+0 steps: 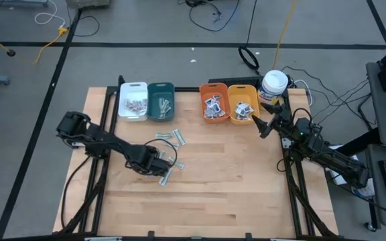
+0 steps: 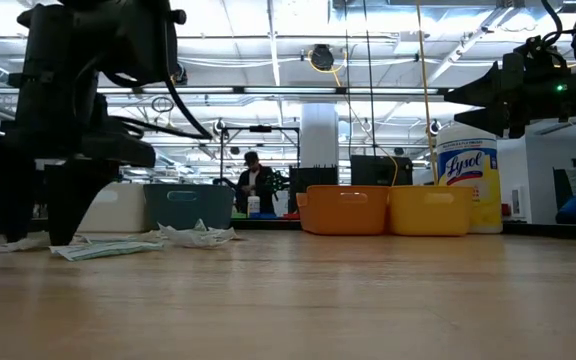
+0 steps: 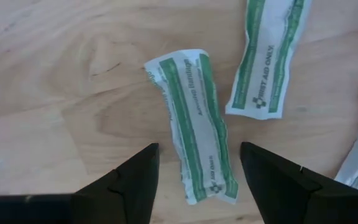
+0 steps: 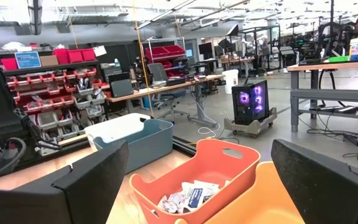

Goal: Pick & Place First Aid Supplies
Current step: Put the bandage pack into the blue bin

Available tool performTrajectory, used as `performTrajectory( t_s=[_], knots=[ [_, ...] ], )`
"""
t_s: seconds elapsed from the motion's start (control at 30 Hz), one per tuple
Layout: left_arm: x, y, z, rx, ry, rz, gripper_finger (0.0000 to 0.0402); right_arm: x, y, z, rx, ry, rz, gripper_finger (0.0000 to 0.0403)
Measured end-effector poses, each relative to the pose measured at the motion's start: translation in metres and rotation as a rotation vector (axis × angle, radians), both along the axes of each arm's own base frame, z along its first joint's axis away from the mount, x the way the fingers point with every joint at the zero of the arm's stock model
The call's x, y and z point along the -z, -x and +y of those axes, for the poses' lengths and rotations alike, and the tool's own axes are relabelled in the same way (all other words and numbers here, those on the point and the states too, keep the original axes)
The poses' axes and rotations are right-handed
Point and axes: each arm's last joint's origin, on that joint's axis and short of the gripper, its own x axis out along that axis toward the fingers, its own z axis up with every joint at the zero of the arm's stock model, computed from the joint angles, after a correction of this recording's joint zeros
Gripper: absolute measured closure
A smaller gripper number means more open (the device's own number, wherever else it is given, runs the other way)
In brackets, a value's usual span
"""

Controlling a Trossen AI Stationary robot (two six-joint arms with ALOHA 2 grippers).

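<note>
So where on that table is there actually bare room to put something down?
The wooden table is bare along its whole near half and between the packets and the right gripper. It is crowded along the far edge, with four bins and a canister, and around the left gripper.

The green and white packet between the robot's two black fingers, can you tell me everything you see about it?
The bandage packet is a narrow white paper-looking strip with green bands and green print along it. It looks a little crinkled and bent, and lies flat on the wooden table. The left end effector has its fingers open on either side of one end, not squeezing it. Similar strips lie nearby without touching it.
</note>
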Motion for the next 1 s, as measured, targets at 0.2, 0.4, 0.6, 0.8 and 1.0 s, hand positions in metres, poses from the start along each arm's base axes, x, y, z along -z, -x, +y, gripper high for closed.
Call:
performTrajectory(
  t_s=[0.2, 0.4, 0.6, 0.8, 1.0],
  knots=[
    [0.003, -0.001, -0.001, 0.013, 0.015, 0.01, 0.026, 0.0, 0.0, 0.0, 0.0, 0.0, 0.0, 0.0011],
    [0.004, 0.0, -0.001, 0.049, 0.023, 0.011, 0.0388, 0.0, 0.0, 0.0, 0.0, 0.0, 0.0, 0.0011],
    [-0.015, 0.009, 0.001, 0.054, 0.037, -0.01, 0.0398, 0.0, 0.0, 0.0, 0.0, 0.0, 0.0, 0.0011],
    [-0.058, 0.024, 0.013, 0.029, 0.028, -0.077, 0.0399, 0.0, 0.0, 0.0, 0.0, 0.0, 0.0, 0.0011],
    [-0.093, 0.039, 0.025, 0.049, 0.041, -0.178, 0.04, 0.0, 0.0, 0.0, 0.0, 0.0, 0.0, 0.0011]
  ],
)
